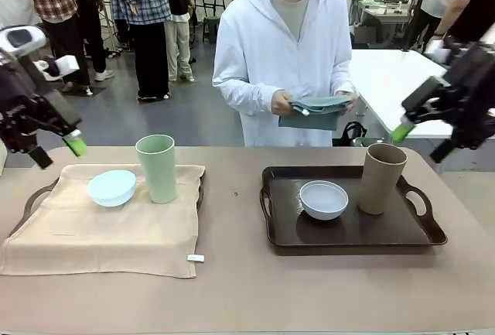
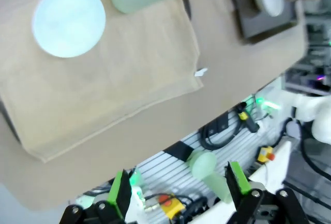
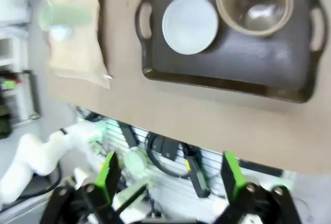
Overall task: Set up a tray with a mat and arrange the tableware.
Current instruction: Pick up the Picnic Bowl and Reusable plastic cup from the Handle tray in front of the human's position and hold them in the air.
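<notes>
On the table [image 1: 232,288], a beige mat [image 1: 100,234] drapes the left tray [image 1: 37,196], bearing the pale green cup [image 1: 157,169] and pale blue bowl [image 1: 112,188]. The bare dark tray [image 1: 348,236] holds the tan-brown cup [image 1: 380,179] and white-grey bowl [image 1: 323,199], while beyond it the person's hands [image 1: 282,104] hold a folded grey-green cloth [image 1: 319,111]. The left gripper [image 1: 58,152] and right gripper [image 1: 421,140] hang raised at the sides, jaws apart and empty.

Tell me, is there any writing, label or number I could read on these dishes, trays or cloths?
No text here can be read.
White tag at the corner of the tan cloth: too small to read; blurred in the left wrist view too.
</notes>
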Robot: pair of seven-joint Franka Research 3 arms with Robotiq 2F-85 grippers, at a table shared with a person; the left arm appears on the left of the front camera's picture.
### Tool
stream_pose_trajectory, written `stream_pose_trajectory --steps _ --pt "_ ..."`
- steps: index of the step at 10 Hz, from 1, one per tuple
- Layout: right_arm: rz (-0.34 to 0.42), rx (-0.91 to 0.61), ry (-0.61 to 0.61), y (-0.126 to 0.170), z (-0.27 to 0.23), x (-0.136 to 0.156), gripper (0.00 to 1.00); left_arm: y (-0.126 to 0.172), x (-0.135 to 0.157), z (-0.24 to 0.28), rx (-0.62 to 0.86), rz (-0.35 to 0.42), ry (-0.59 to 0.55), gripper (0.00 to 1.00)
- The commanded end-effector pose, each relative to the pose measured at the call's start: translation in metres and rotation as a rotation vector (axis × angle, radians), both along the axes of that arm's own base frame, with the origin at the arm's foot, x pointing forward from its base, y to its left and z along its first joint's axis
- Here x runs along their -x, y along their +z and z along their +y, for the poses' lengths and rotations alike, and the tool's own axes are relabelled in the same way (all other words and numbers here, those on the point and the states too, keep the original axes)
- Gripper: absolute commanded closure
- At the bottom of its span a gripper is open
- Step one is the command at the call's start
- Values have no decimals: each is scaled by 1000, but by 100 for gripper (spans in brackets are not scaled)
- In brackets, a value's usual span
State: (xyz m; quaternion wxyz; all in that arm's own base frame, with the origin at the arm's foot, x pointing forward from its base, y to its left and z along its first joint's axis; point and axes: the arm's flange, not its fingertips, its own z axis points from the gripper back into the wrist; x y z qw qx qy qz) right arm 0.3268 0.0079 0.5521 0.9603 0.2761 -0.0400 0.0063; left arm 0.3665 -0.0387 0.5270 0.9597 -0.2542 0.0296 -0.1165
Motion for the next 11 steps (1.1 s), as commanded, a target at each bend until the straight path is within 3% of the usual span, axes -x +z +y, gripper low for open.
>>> stream_pose_trajectory --steps 1,5,6,7,8,9,10,11 --pt "-36 -168 -28 -13 -29 3 0 -5 1 37 171 -17 23 3" --pt "-43 -318 -77 -40 -61 12 0 -5 -4 92 318 -84 100 3" --pt "-4 -307 -107 -48 -61 13 0 -7 -5 89 296 -124 97 3" --pt "117 -110 -289 -49 -38 7 0 -7 -6 69 130 -204 109 3" --pt "-18 -285 -99 -37 -60 10 0 -4 -2 92 281 -82 114 3" --pt "24 -238 -169 -46 -59 9 0 -4 -2 92 281 -82 114 3" --pt "30 -321 -61 -46 -52 11 0 -2 -7 83 236 -126 106 3" --pt "14 -408 -64 -50 -68 17 0 1 -9 99 310 -125 104 3"
